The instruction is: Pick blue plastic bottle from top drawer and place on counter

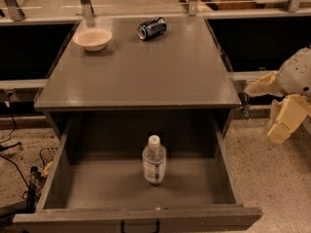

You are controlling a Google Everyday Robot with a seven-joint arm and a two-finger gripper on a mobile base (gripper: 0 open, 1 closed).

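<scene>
Plainly, the blue plastic bottle stands upright at lower centre in the open top drawer, clear of its walls for grasping. The gripper hangs open, empty, at the right edge.

On the counter, a pale bowl is set near the back-left corner and a blue can is laid by the back edge. The gripper is held off the right edge, jaws apart.
</scene>
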